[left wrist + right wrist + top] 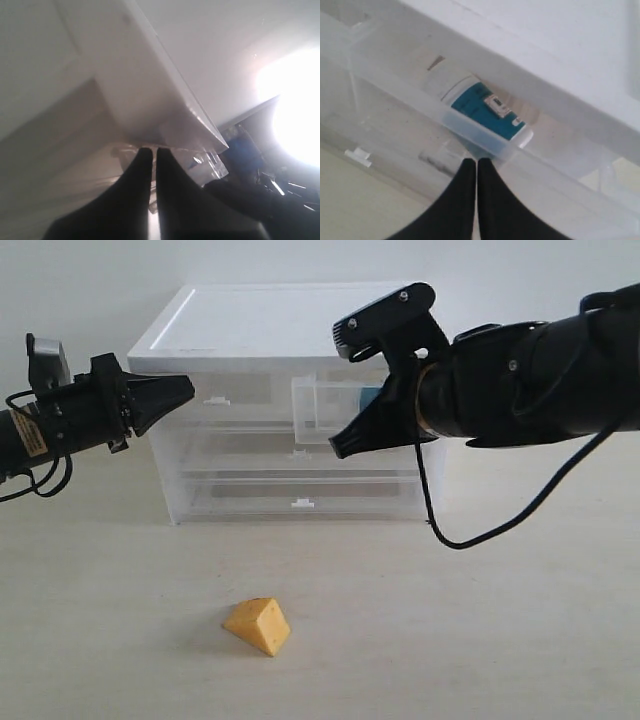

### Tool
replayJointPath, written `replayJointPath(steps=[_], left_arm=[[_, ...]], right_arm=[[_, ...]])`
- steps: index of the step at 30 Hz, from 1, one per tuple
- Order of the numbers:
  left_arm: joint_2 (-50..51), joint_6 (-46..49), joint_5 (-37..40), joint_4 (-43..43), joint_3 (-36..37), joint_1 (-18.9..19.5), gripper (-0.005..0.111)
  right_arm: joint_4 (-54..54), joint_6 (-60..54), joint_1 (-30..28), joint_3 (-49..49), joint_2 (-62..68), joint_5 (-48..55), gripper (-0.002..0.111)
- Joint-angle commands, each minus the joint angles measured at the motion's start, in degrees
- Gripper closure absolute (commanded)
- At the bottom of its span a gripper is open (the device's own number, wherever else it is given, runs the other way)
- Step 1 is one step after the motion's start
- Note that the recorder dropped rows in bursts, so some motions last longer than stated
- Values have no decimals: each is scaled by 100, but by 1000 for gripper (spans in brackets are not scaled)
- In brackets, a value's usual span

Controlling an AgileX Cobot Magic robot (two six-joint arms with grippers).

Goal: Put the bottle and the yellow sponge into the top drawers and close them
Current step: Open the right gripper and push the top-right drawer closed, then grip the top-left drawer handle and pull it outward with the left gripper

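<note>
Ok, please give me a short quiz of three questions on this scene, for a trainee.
1. True or false: the sponge lies on the table, in front of the cabinet.
2. Where is the bottle? A) on the table B) in the open top right drawer C) on the cabinet
3. Fill in: the left gripper and the right gripper are both ____.
Key: 1 true; 2 B; 3 shut.

The right end effector (343, 447) hides most of the bottle (370, 397) inside the pulled-out top drawer (315, 405).
</note>
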Motion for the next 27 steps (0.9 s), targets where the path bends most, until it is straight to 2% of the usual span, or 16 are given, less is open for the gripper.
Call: replayJointPath(steps=[1, 8, 23, 26, 27], left_arm=[[-9, 58, 188, -327, -41, -5, 103], [-9, 58, 188, -327, -41, -5, 103], [-9, -58, 188, -314, -41, -5, 103], [-9, -74, 188, -287, -41, -5, 92], [-9, -154, 188, -248, -41, -5, 84]], right_arm=[[-367, 251, -10, -288, 310, 183, 108], [-847, 661, -10, -621, 512, 694, 108], [-1059, 1127, -10, -633, 514, 683, 108], [-1059, 1127, -10, -633, 514, 659, 108], [-1048, 1127, -10, -633, 514, 658, 108]])
